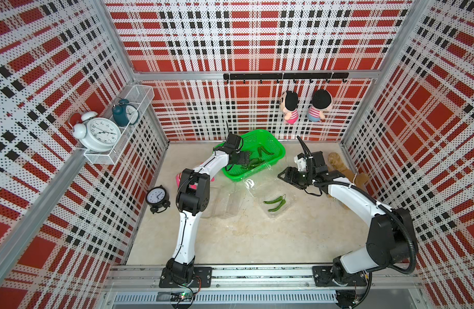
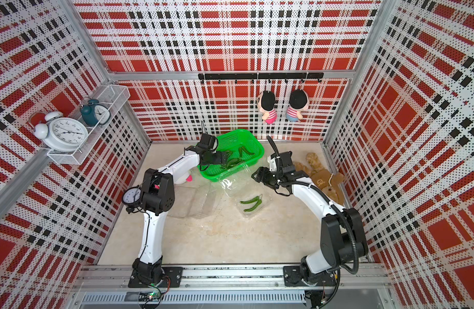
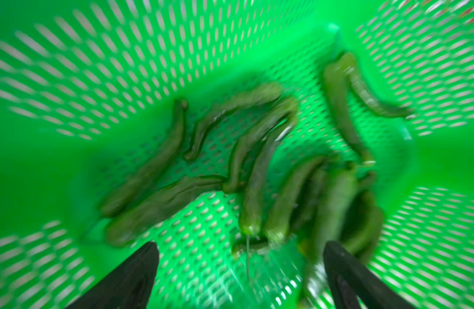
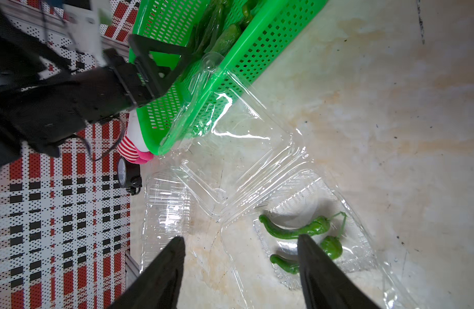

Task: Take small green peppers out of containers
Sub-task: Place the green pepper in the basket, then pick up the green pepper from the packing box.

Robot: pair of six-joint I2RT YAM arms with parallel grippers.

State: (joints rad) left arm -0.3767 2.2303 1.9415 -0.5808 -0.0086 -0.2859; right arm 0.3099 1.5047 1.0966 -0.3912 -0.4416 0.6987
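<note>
Right wrist view: right pincer (image 4: 240, 236) spread, empty, above two peppers (image 4: 281, 235) in the clear box (image 4: 297, 203); a low pinch might snag the thin plastic too.

The mottled beige stone-look tabletop (image 1: 257, 235) carries a bright green perforated plastic basket (image 1: 260, 170). In front of it lie two clear plastic clamshell containers (image 4: 246, 160), one apparently touching it. To its left is a round black alarm clock (image 1: 157, 198), and to its right a brown plush toy (image 1: 345, 171).

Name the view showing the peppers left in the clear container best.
Right wrist view: the two peppers lie close and sharp in the container, one partly behind a finger. Both top views show them small; the left wrist view misses them.
</note>
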